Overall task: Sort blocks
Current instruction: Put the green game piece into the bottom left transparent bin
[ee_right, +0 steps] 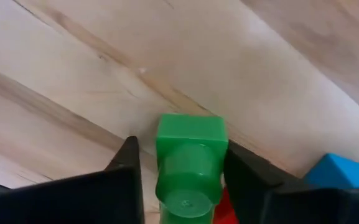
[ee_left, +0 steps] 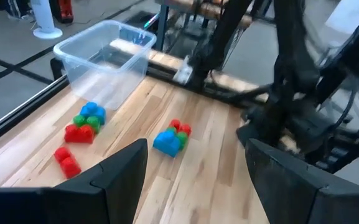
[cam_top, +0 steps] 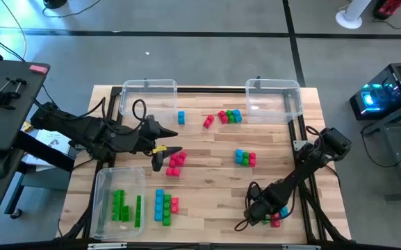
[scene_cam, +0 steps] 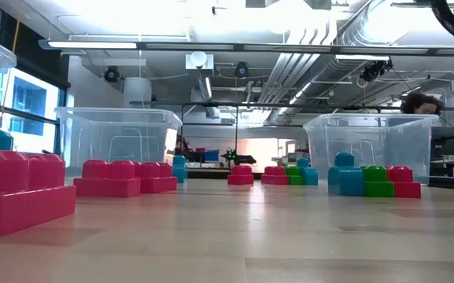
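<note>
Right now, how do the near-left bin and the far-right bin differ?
The near-left bin holds green blocks only; the far-right bin shows no blocks inside. The near-left bin has a blue, green and pink block group just beside it; the far-right bin has a mixed red, green and blue cluster a little way off. The near-left bin's long side runs front to back, the far-right bin's across the table. Both are clear plastic.
</note>
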`<state>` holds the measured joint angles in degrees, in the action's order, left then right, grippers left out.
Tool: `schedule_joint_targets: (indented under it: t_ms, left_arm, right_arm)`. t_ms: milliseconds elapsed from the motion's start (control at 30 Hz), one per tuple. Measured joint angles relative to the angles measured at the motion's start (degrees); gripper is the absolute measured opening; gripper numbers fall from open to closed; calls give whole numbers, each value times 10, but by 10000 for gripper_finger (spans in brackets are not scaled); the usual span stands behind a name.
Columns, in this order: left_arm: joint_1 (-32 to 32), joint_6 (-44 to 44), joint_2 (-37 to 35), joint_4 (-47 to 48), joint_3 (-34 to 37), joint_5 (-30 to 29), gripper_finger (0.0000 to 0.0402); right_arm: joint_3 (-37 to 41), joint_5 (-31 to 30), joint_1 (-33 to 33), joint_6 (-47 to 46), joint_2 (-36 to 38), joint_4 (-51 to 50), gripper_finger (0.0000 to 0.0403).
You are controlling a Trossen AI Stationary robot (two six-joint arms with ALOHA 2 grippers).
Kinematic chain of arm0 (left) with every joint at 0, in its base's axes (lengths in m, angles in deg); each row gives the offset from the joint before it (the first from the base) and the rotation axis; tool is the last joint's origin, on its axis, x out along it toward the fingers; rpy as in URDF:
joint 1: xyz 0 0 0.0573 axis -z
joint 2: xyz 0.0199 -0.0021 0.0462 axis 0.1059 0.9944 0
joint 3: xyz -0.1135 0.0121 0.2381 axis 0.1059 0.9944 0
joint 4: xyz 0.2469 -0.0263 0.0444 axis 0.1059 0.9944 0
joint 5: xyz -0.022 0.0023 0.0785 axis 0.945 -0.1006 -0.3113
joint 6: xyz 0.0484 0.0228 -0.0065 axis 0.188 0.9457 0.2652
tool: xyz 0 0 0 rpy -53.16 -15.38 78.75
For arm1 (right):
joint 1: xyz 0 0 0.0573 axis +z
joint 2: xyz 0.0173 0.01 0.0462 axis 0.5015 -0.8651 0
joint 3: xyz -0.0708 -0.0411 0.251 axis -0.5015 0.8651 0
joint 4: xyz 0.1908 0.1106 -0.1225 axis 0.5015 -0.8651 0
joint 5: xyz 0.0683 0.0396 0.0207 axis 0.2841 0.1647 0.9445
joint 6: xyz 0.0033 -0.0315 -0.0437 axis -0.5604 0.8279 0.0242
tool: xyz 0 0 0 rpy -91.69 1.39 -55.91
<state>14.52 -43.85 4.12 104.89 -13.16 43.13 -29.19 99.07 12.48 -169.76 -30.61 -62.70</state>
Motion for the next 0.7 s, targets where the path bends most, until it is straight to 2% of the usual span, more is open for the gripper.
schedule_joint_targets:
  t_ms: [133, 167, 267, 333, 433, 500, 567, 700]
  left_arm:
    - [1, 53, -15, -99, 0, 22, 257]
    - [0, 71, -22, -124, 0, 28, 257]
    - [1, 112, -41, -178, 0, 31, 257]
    - [1, 135, -60, -201, 0, 31, 257]
    - [1, 145, -93, -220, 0, 33, 257]
    - [1, 145, -113, -223, 0, 45, 257]
    - [1, 138, -132, -222, 0, 57, 257]
    - [6, 111, -158, -213, 0, 88, 257]
  right_arm:
    - [3, 3, 1, 4, 18, -12, 22]
    - [3, 1, 1, 7, 26, -12, 13]
    - [3, -12, -6, 8, 62, -11, 21]
    - [1, -54, -18, 14, 88, -11, 20]
    - [-17, -167, -45, 62, 125, 4, 6]
    - [-32, -250, -73, 115, 140, 47, 6]
    - [-45, -308, -110, 180, 142, 107, 7]
    - [-74, -318, -185, 308, 115, 264, 3]
